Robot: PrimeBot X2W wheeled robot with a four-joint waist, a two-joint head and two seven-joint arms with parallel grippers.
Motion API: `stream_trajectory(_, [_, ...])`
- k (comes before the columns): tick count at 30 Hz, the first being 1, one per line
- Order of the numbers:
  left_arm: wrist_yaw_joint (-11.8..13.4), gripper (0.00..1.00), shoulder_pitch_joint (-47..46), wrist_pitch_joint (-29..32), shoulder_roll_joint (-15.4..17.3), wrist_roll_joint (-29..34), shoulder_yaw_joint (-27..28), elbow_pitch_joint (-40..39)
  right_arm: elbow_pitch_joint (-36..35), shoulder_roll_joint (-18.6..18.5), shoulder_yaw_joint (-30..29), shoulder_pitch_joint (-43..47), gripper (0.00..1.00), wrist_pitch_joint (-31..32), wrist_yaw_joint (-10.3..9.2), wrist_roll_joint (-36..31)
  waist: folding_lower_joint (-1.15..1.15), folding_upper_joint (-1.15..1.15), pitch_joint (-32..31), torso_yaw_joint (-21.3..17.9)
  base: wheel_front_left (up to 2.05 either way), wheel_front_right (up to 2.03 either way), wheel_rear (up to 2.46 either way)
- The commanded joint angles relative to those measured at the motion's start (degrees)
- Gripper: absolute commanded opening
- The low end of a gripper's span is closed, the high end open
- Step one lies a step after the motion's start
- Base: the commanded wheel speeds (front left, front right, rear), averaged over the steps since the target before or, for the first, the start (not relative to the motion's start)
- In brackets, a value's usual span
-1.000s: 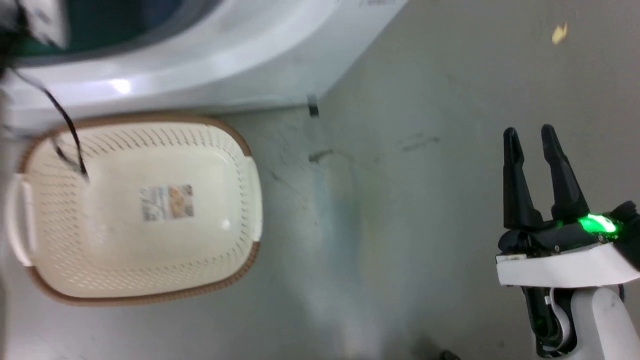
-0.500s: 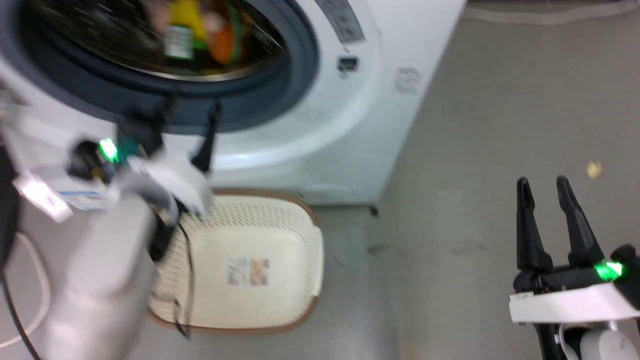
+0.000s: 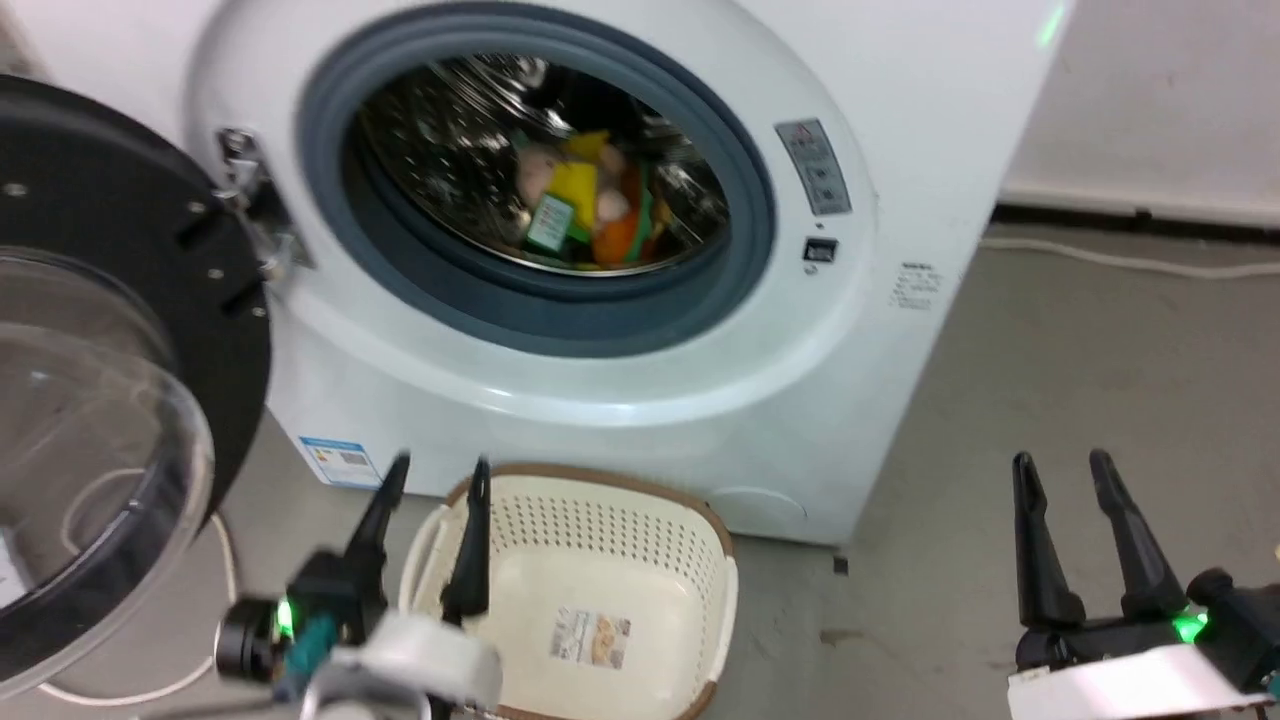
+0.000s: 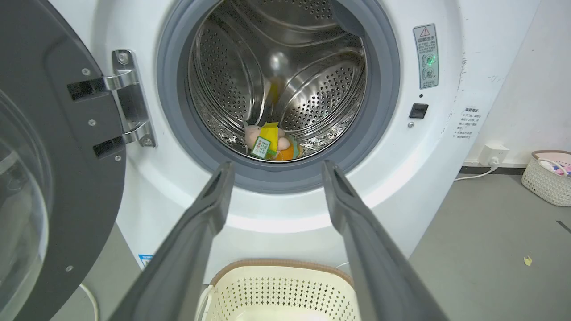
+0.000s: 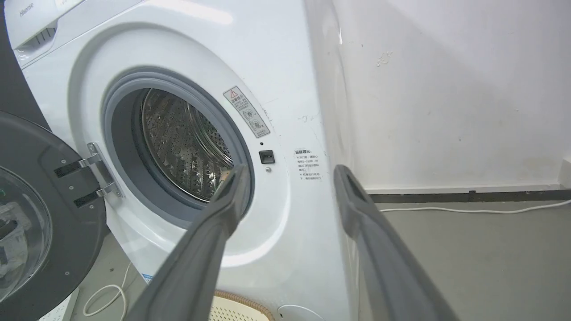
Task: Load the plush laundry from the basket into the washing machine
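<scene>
Bundled pink, yellow and orange plush laundry (image 3: 585, 215) lies in the steel drum (image 3: 440, 150) of the white front-loading washing machine (image 3: 640, 400), at 12 o'clock from the nearer left hand (image 3: 440, 463). The cream perforated basket (image 3: 620, 520), apparently empty, sits beneath. Left hand and right hand (image 3: 1061, 460) are released, holding nothing.

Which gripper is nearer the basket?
The left gripper: in the head view its fingers overlap the left rim of the basket. The right gripper hangs apart over the floor.

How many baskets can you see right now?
2: the cream basket on the floor in front of the washing machine, and a white perforated basket by the wall, right of it.
</scene>
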Motion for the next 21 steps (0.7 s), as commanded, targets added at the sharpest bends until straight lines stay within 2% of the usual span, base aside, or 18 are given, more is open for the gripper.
stream_trajectory(1, [0.6,1.00,2.5,-0.3,-0.8,1.1,0.7,-1.6,0.3,-0.1,0.2,1.4,1.00,-0.2,-0.04,-0.2,0.01,0.00,-1.4,1.1,0.00,0.00,0.00])
stream_trajectory(3, [0.8,1.00,6.6,-0.3,-2.0,4.2,1.7,-4.4,0.9,-0.1,1.0,2.7,1.00,-0.2,-0.04,-0.5,0.01,0.00,-2.1,1.1,0.00,0.00,0.00])
stream_trajectory(7, [0.9,1.00,8.8,-0.3,-3.1,6.3,2.2,-5.5,1.5,-0.1,1.5,3.4,1.00,-0.2,-0.04,-0.7,0.01,0.00,-2.4,1.1,0.00,0.00,0.00])
stream_trajectory(16, [-2.9,1.00,9.8,-0.3,-5.2,9.3,4.9,-4.6,1.8,-0.1,2.1,4.0,1.00,-0.3,-0.04,-0.8,0.01,0.00,-2.1,1.0,0.00,0.00,0.00])
stream_trajectory(17, [-3.0,0.00,9.0,0.0,-5.2,9.1,4.8,-4.7,1.7,0.0,2.2,3.1,0.00,0.0,0.00,-0.9,0.02,0.00,-2.1,1.0,0.00,0.00,0.00])
stream_trajectory(21, [-3.1,0.00,9.0,0.1,-5.1,9.2,4.9,-4.7,1.7,0.0,2.2,3.0,0.00,0.1,0.00,-1.0,0.02,0.00,-2.2,1.0,0.00,0.00,0.00])
